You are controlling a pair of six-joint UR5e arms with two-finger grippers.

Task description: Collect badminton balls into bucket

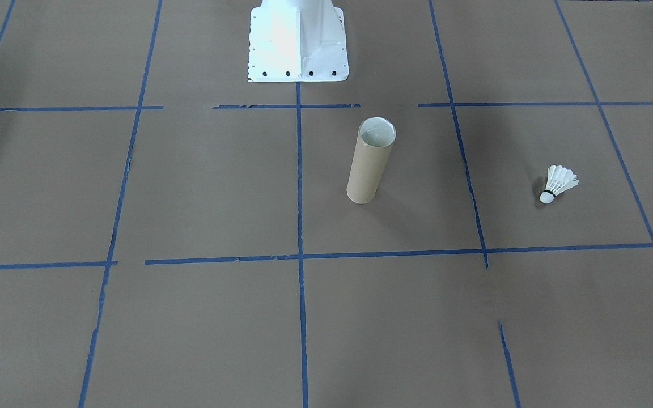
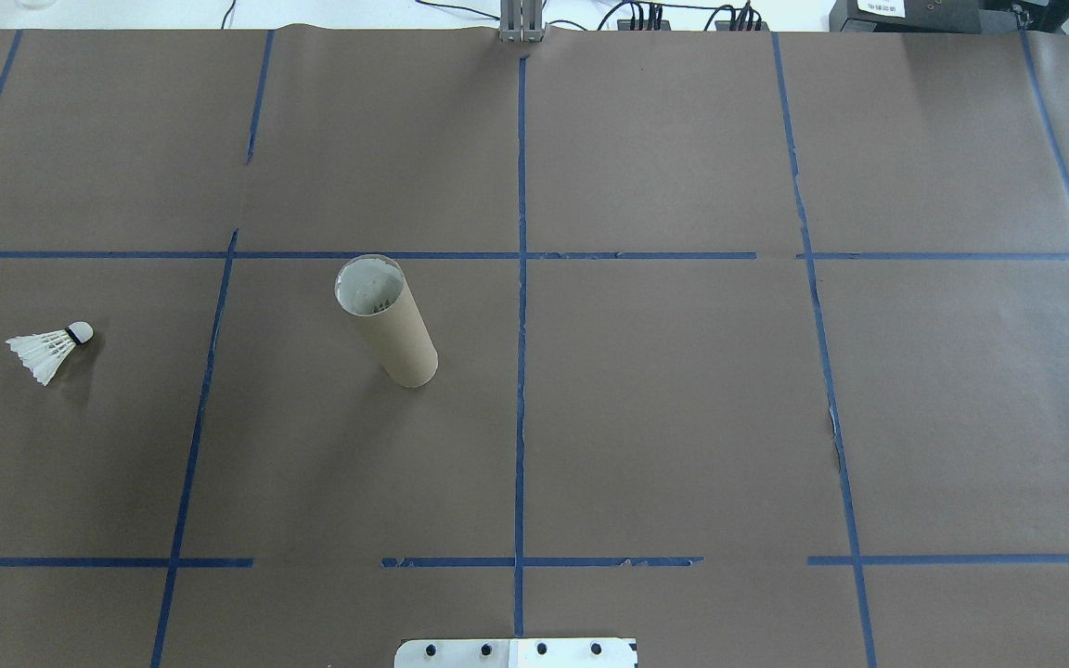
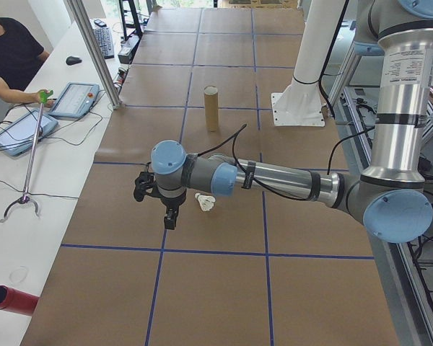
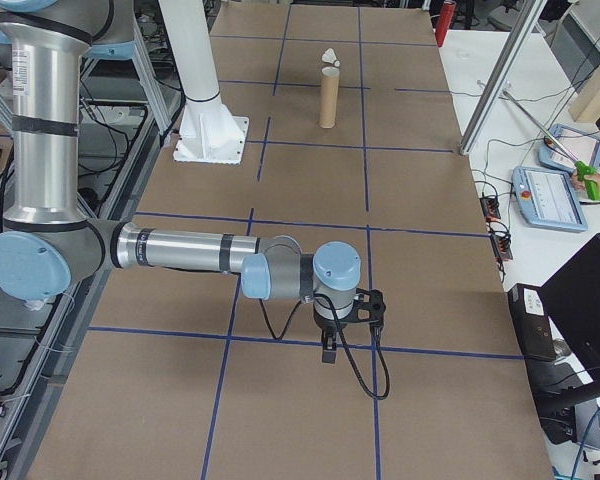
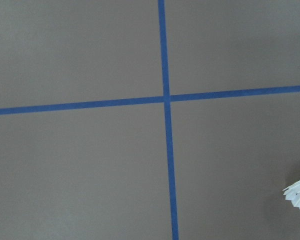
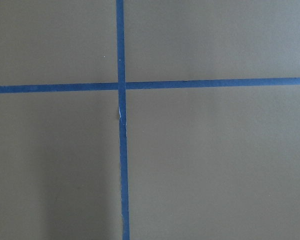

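1 shuttlecock [image 2: 52, 348], white feather, on its side on the brown paper table [image 2: 664, 408], at the robot's left, well apart from the bucket. Cork tip turned toward the bucket.

1 bucket [image 2: 388, 322], cardboard tube, upright, mouth open, near table centre; nothing seen inside.

2 arms, both over the taped grid. Left gripper [image 3: 166, 205] hangs above the table near the shuttlecock; right gripper [image 4: 338, 335] hovers over empty paper on the right side. Both show only in side views, so I cannot tell whether the fingers are apart or together.

Step in hand, as judged: start, nothing collected. Next: left arm descends on the shuttlecock, grasps it, carries it over the narrow mouth.
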